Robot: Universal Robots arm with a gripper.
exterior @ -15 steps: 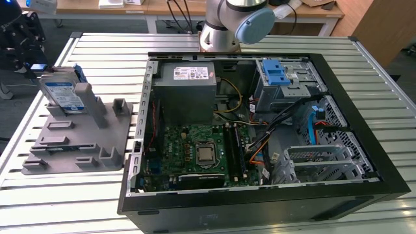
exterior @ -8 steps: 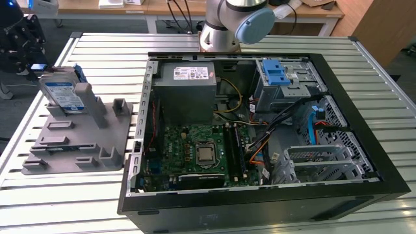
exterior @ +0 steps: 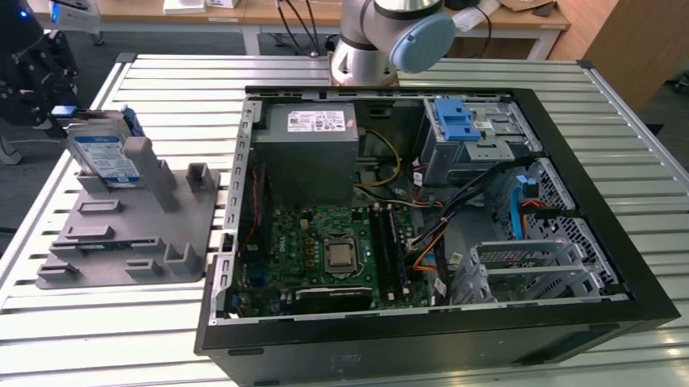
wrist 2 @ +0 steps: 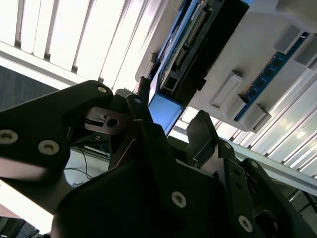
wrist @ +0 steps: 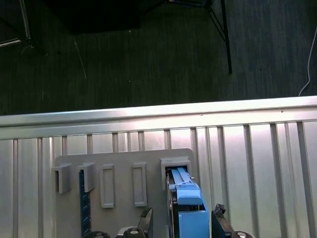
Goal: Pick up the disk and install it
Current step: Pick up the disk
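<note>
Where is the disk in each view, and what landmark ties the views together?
Exterior view: the disk stands on edge in the grey holder at the exterior view's left.
First wrist view: the disk sits edge-on in the holder's slot, between the hand's open fingertips.
Second wrist view: the disk shows its connector edge, close beyond the hand.
Shared landmark: the grey holder on the slatted table.

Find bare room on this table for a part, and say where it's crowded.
Free: table slats at the exterior view's right of the computer case, and between the grey holder and the near edge. Crowded: inside the case and around the disk.
</note>
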